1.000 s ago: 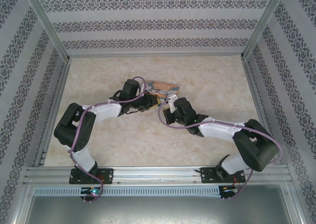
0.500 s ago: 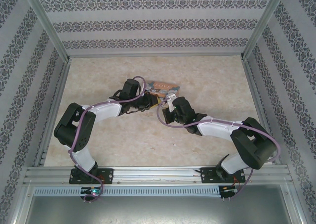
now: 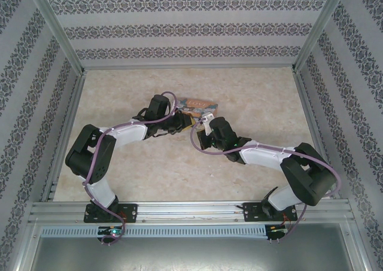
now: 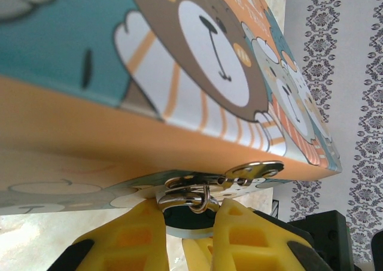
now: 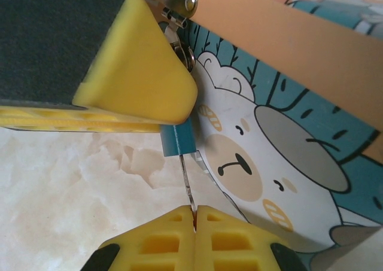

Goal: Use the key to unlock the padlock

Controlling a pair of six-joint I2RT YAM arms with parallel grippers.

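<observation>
The left pincer (image 4: pixel 185 216) clamps the tiny, probably light padlock (image 5: pixel 178 140) by its body; the right pincer (image 5: pixel 194 215) pinches the thin, slip-prone key (image 5: pixel 188 190).

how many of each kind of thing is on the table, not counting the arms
orange-and-teal rectangular cartoon tin: 1
small teal-bodied padlock with silvery shackle: 1
thin silvery key: 1
total: 3

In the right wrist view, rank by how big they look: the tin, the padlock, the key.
Largest: tin.
Then padlock, partly hidden behind a yellow finger.
Smallest: key, only its thin blade showing.
</observation>
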